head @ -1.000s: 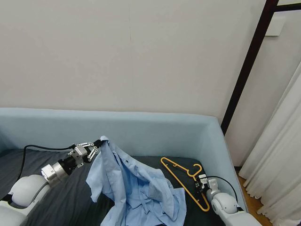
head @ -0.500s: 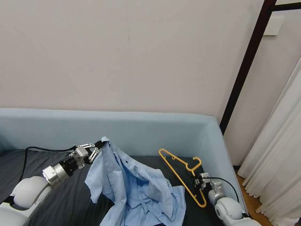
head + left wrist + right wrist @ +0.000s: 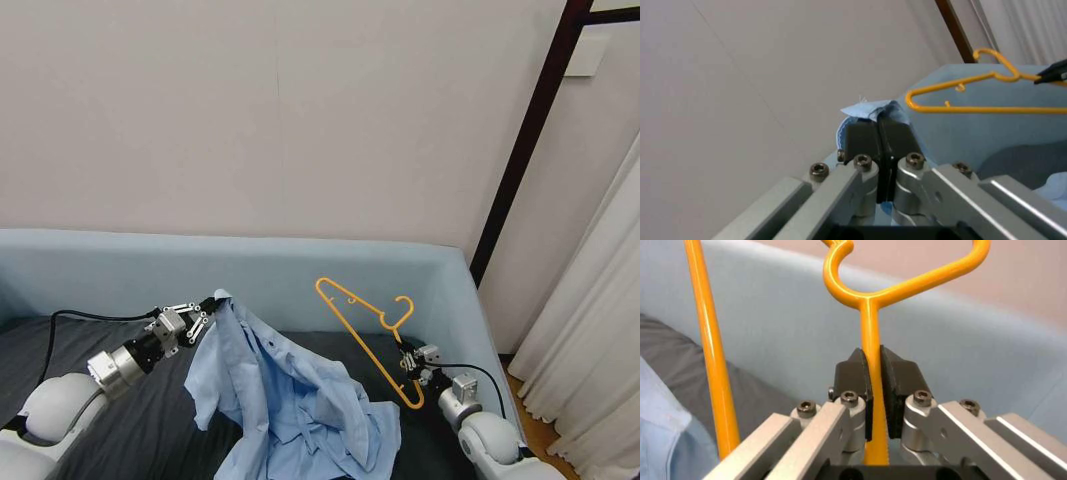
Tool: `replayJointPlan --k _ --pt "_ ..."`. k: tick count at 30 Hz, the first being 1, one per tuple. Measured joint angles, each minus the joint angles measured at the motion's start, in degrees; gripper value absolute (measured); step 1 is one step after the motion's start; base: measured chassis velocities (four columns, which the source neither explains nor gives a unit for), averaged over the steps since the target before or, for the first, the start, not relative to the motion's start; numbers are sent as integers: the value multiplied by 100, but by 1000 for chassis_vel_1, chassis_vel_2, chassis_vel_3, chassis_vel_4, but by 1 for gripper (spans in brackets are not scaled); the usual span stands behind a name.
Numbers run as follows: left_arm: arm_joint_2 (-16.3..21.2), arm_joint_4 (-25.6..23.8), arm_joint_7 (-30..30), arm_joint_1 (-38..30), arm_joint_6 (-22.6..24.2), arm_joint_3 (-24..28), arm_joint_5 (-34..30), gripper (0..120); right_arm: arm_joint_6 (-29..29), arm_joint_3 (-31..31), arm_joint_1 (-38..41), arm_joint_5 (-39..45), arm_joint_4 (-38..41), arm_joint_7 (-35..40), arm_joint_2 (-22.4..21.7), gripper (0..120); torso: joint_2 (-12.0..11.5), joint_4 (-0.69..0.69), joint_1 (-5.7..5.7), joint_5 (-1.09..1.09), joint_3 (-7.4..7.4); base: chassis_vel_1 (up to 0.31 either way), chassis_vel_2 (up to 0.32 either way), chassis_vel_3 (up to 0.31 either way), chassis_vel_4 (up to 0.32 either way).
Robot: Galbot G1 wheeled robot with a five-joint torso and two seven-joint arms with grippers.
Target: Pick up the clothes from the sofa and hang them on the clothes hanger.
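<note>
A light blue shirt (image 3: 290, 400) hangs in a crumpled drape over the dark sofa seat. My left gripper (image 3: 205, 317) is shut on its collar, holding that corner up; the pinched fabric (image 3: 870, 108) shows past the gripper (image 3: 879, 131) in the left wrist view. An orange clothes hanger (image 3: 370, 335) is lifted off the seat and tilted, hook toward the sofa's right end. My right gripper (image 3: 408, 364) is shut on one of its shoulders, and the right wrist view has the gripper (image 3: 873, 371) clamped around the orange bar (image 3: 869, 330) just below the hook. The hanger (image 3: 973, 90) also crosses the left wrist view.
The sofa has a pale blue padded back (image 3: 300, 275) and a right armrest (image 3: 465, 310) beside the hanger. Behind stands a plain wall, with a dark upright post (image 3: 525, 140) and white curtains (image 3: 600, 340) to the right.
My right gripper has raised the orange hanger off the sofa seat and swung it up and to the left. The left gripper and the shirt have stayed nearly still.
</note>
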Motion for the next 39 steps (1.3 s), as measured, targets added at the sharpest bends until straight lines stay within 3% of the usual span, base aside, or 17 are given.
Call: replayJointPlan --k 4,5,12,21,28,39 --pt "92 -42 -10 9 1 -1 -190 0 377 162 -567 -1766 1055 531 -287 4 0 -2 0 1 0 0 0 0 0" --pt "92 -42 -10 9 1 -1 -190 0 377 162 -567 -1766 1055 531 -287 4 0 -2 0 1 0 0 0 0 0" --pt "155 -108 -10 85 1 -23 -248 0 476 43 -1189 -3811 1873 1494 -366 4 0 0 0 1 0 0 0 0 0" --pt "283 -7 -26 110 26 19 -519 0 410 -246 -1607 -4747 2358 1718 -129 4 0 -1 0 0 0 0 0 0 0" --pt "569 17 -110 138 71 67 -927 0 338 -376 -1522 -5305 2189 1519 203 4 -1 -1 1 1 0 0 0 0 0" --pt "997 187 10 152 -105 95 -1035 0 -24 -227 -1235 -4967 1649 1541 287 4 -1 -2 1 1 1 0 0 0 0"
